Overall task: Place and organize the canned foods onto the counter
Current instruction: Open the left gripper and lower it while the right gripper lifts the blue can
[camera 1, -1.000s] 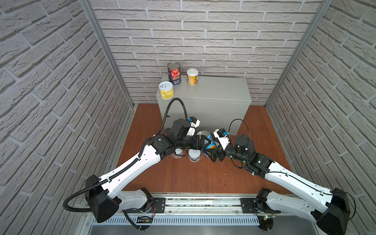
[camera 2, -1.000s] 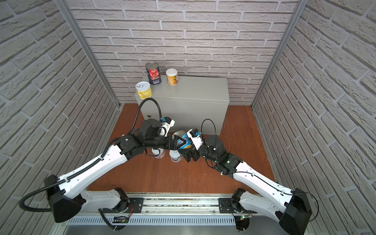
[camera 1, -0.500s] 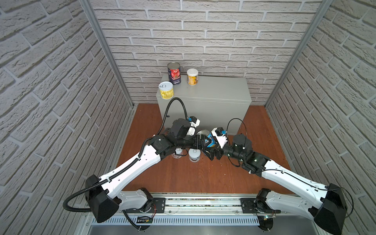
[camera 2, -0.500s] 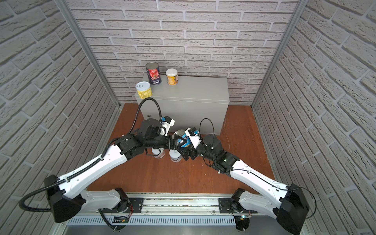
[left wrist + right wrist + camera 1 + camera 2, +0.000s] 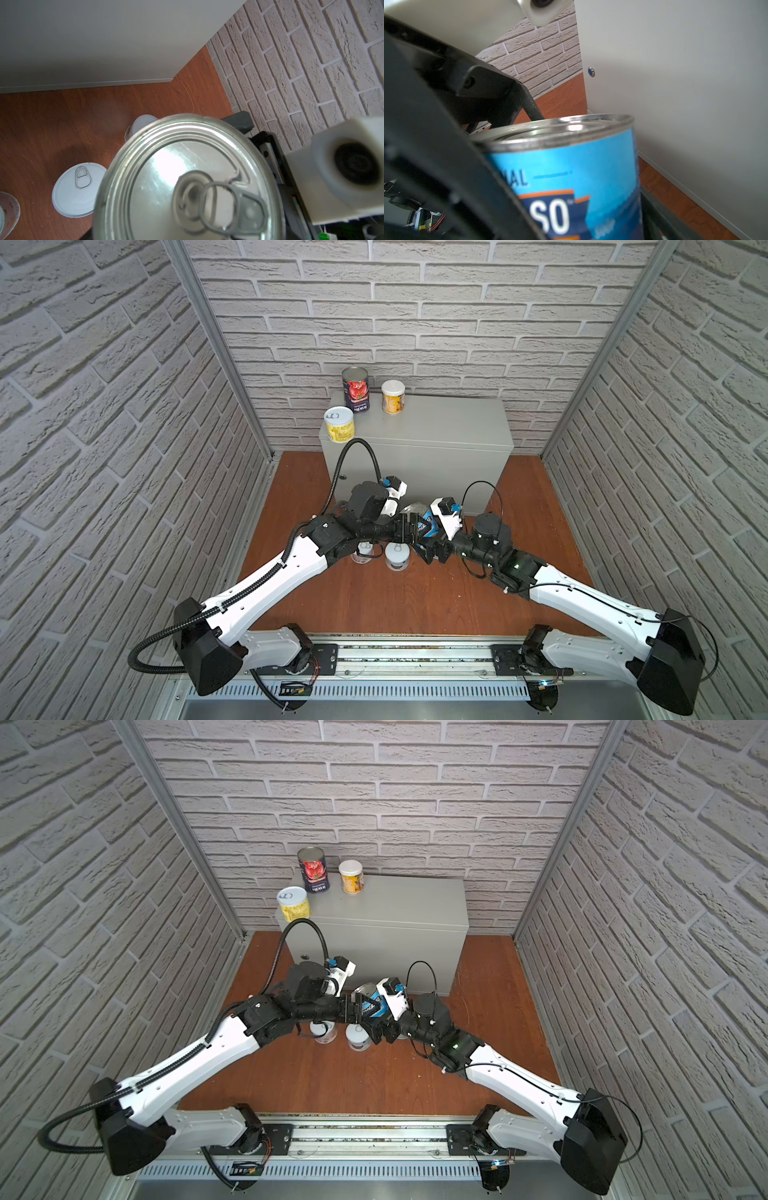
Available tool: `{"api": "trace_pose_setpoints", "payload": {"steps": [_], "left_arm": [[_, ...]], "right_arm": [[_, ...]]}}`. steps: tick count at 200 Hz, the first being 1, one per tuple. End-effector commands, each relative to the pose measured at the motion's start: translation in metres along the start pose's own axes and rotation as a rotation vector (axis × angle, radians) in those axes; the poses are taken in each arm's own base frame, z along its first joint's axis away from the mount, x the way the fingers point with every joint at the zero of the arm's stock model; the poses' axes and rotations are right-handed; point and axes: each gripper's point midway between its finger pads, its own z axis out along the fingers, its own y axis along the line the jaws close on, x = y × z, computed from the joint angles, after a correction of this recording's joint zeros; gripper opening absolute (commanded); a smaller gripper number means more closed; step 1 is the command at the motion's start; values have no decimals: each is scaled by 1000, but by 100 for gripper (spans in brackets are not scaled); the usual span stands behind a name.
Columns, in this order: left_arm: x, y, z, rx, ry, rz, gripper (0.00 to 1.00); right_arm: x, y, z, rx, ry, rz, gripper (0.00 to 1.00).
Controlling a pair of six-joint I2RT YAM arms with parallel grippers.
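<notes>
Aloft, blue can (image 5: 426,526) sits clamped in left gripper (image 5: 412,529).

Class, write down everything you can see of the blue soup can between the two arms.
The blue soup can is a tall metal tin with a ribbed silver top, a ring pull and a blue label with white letters and an orange band. It hangs tilted above the wooden floor, before the grey cabinet, gripped by the left end effector; the right end effector brackets it.
</notes>
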Motion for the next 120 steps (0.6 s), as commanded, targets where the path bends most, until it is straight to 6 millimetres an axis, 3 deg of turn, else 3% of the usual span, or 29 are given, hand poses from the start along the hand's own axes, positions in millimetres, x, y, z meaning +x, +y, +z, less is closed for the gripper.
{"api": "trace_pose_setpoints", "payload": {"steps": [1, 33, 95, 120], "left_arm": [[-54, -70, -43, 243, -216, 84, 37], [-55, -66, -40, 240, -212, 77, 37], [-56, -69, -40, 260, -211, 71, 36], [-56, -67, -39, 255, -208, 70, 36]], "right_arm": [[-6, -3, 6, 25, -23, -33, 92], [-4, 1, 12, 9, -9, -36, 83], [-5, 1, 22, 0, -11, -25, 86], [-8, 0, 24, 4, -23, -18, 78]]}}
